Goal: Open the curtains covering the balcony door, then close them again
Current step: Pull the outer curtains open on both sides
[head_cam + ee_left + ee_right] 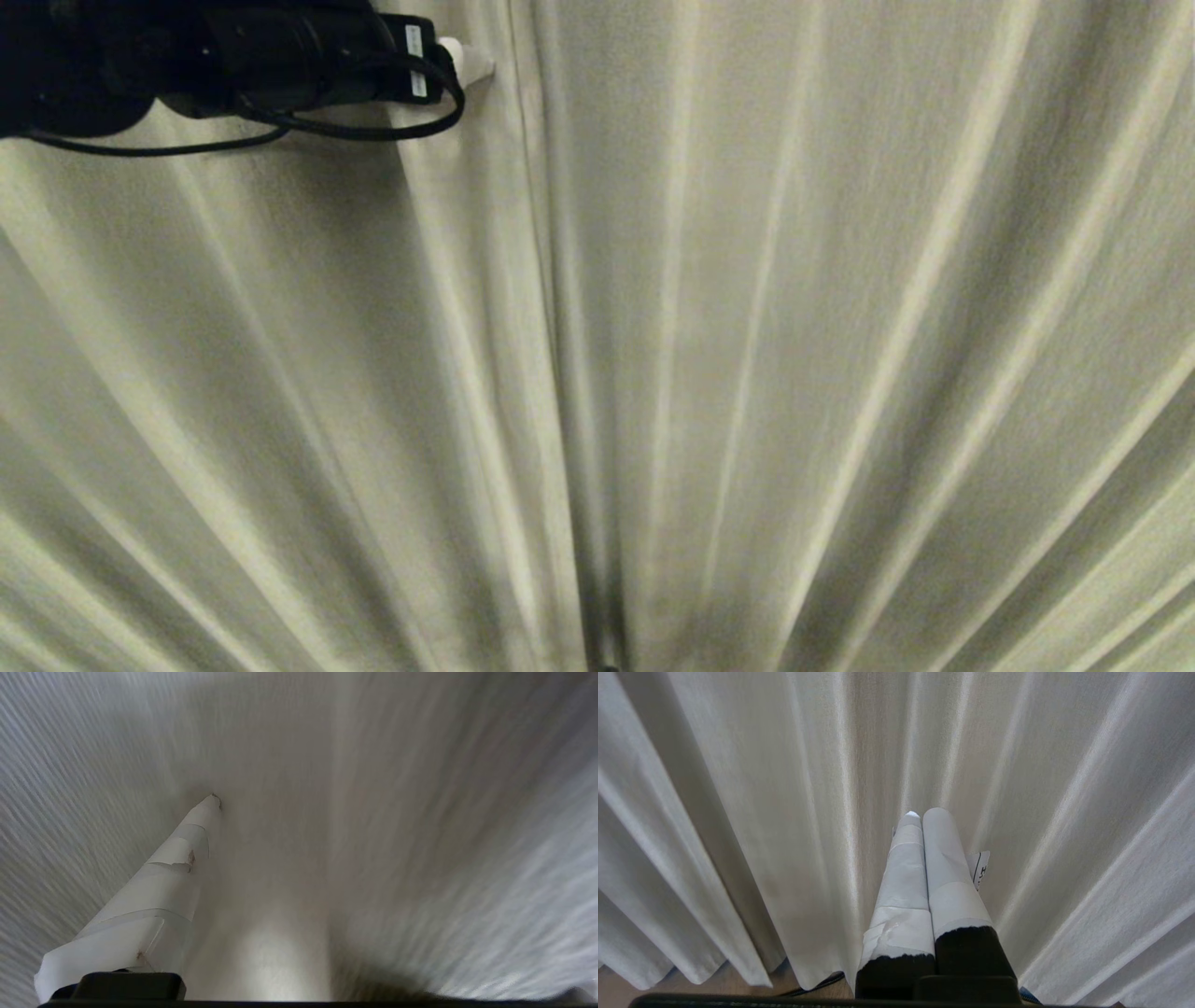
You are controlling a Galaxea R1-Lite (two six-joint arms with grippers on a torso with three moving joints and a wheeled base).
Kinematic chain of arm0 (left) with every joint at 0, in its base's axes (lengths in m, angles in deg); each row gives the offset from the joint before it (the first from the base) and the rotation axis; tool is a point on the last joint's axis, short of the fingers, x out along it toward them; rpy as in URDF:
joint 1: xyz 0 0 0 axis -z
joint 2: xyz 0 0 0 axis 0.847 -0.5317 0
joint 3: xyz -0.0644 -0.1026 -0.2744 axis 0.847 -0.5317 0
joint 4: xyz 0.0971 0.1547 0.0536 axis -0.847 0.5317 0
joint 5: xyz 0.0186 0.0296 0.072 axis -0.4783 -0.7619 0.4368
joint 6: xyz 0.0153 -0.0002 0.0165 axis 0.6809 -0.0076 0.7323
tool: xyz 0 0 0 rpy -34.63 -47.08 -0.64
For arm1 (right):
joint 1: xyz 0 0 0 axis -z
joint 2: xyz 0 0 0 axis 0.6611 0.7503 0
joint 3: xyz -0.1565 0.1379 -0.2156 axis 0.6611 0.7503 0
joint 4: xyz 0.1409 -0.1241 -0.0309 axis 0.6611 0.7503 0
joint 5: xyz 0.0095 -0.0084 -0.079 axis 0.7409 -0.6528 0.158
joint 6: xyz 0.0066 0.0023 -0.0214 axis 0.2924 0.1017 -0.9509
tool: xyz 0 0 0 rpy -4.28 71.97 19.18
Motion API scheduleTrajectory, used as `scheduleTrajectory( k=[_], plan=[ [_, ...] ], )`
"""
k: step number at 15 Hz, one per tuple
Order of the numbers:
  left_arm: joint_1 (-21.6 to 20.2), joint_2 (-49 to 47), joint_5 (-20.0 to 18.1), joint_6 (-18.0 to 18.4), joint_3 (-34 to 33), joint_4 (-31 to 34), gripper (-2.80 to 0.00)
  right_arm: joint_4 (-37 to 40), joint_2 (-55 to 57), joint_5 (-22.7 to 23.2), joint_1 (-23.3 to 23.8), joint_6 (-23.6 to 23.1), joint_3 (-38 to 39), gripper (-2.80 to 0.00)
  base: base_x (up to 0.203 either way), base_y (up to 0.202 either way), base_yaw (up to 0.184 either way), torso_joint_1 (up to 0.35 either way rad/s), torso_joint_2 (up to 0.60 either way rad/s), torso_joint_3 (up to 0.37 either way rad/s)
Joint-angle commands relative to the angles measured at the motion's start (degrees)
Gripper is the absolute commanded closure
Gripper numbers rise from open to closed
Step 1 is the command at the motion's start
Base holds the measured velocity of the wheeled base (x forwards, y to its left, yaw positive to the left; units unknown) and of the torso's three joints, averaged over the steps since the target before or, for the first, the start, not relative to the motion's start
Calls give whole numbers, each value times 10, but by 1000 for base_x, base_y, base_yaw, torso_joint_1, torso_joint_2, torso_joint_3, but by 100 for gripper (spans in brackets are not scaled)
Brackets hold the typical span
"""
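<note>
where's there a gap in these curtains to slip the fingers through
One likely gap: the seam where the two panels of the curtains meet, a dark line running down the middle of the head view; the left gripper, fingers open, is just left of it. Elsewhere pleats cover everything. A floor strip shows under the hem by the shut right gripper.

The curtains were matt, woven cream cloth with a fine rough grain. The right gripper's fingers wore smooth white tape over black plastic.
</note>
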Motion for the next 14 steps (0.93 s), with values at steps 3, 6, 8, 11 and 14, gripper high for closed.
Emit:
scheduleTrajectory(
  k=[3,6,8,11,14],
  plan=[
    [-1,-40,1,1,31,-29,-280,0,1,1,0,0,0,0,0,0,0,0,0,0],
    [-1,-42,1,4,31,-46,-280,0,1,1,0,0,0,0,0,0,0,0,0,0],
    [-2,-42,12,7,31,-51,-186,0,1,1,0,0,0,0,0,0,0,0,0,0],
    [-1,-35,65,3,31,-48,0,0,1,1,0,0,0,0,0,0,0,0,0,0],
    [-9,-18,76,6,31,-49,0,0,1,1,0,0,0,0,0,0,0,0,0,0]
  ],
)
